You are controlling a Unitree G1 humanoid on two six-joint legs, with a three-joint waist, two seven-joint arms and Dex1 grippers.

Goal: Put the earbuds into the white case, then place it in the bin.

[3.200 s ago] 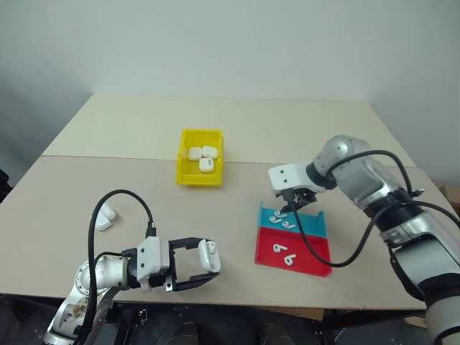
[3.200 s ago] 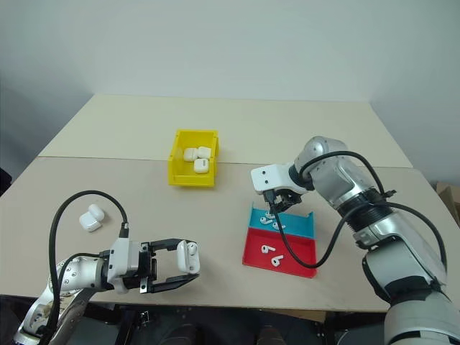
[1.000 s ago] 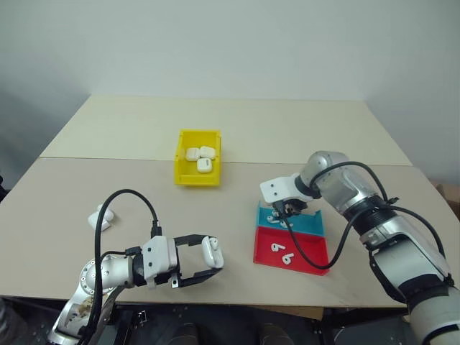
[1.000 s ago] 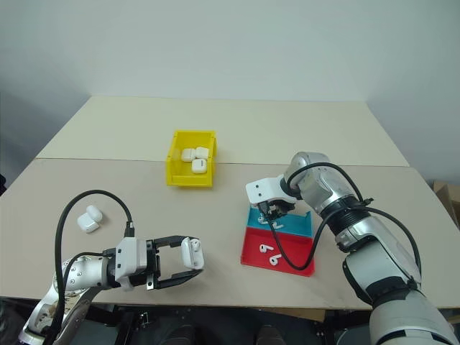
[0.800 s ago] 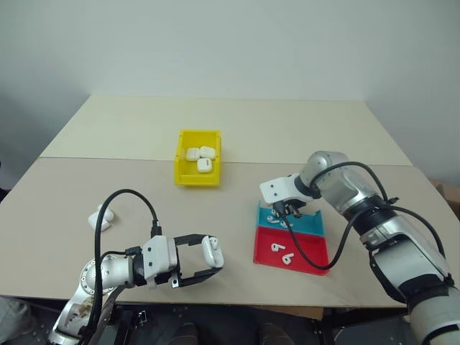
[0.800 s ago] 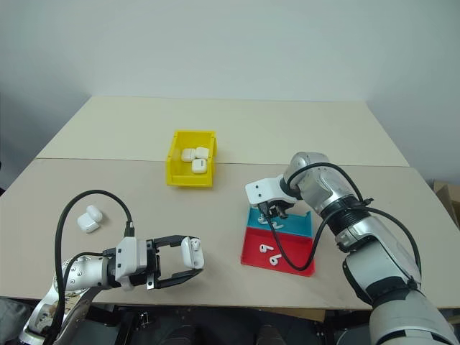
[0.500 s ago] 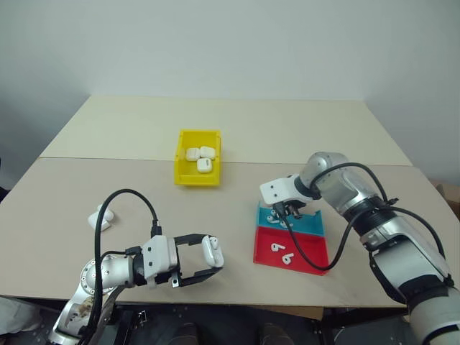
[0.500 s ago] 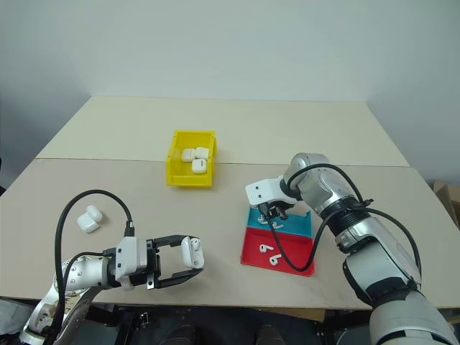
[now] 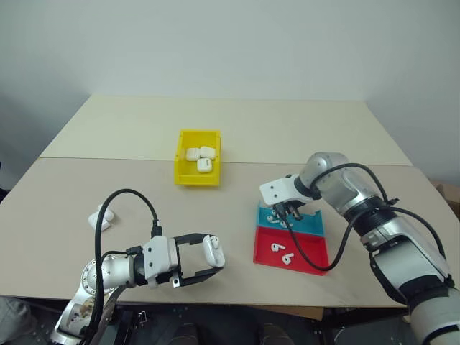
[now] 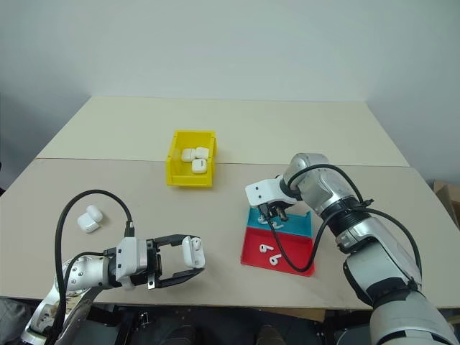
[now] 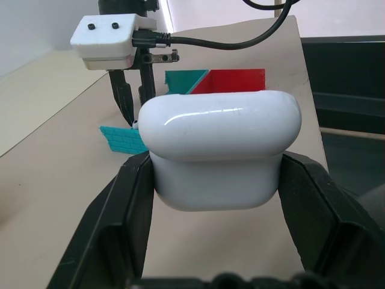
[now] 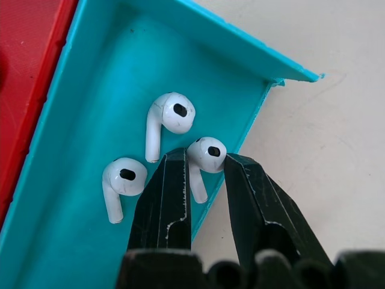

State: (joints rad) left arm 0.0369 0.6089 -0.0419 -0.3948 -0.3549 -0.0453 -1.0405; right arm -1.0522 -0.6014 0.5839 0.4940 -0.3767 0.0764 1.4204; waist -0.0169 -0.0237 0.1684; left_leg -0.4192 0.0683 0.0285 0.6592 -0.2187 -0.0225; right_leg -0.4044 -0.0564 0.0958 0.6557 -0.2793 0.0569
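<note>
A pale beige desk [image 9: 287, 129] stands before a plain light wall. Near the desk's middle, at about 11 o'clock, sits the bin [image 9: 199, 167], bright yellow, with three closed white cases inside. At the near edge, toward 7 o'clock, the left gripper [image 9: 208, 260] has its jaws closed on the white case [image 9: 212, 251], which the left wrist view shows squeezed between both black fingers [image 11: 313, 205] with its lid open. Another white case [image 9: 101, 217] lies on the desk at 9 o'clock, well apart from the arm.

At about 4 o'clock a shallow blue tray [image 9: 309, 224] touches a shallow red tray [image 9: 309, 253]. The right gripper [image 12: 203, 165] points down into the blue tray, its jaws narrowly apart with one of the earbuds [image 12: 204, 158] between the tips; whether they press it cannot be told. Two more earbuds [image 12: 165, 120] lie just beside it in the blue tray, and two others [image 9: 282, 251] rest in the red tray.
</note>
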